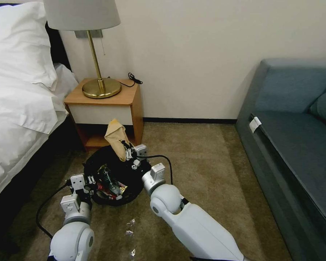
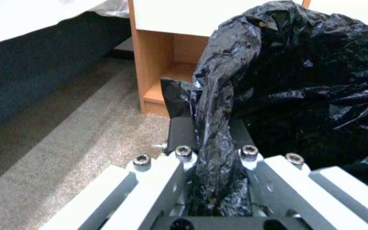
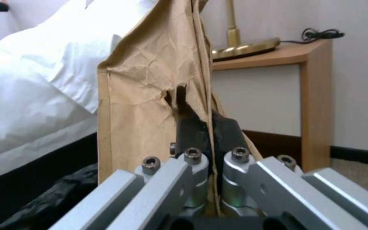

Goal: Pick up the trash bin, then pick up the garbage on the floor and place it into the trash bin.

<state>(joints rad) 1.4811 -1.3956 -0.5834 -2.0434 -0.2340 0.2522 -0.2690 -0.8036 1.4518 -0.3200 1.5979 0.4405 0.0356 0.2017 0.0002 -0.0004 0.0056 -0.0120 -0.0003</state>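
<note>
At lower left, the left gripper (image 1: 91,185) is clamped on the black liner at the nine o'clock rim of the trash bin (image 1: 97,163), which holds wrappers and a small bottle (image 1: 110,183). Right of it, the right gripper (image 1: 128,151) pinches the brown paper bag (image 1: 116,139) — its long axis upright — over the bin's one o'clock rim, near the nightstand (image 1: 130,98).

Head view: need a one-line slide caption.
Left gripper grips the trash bin by its black liner while right gripper holds the brown paper bag over the bin.
</note>
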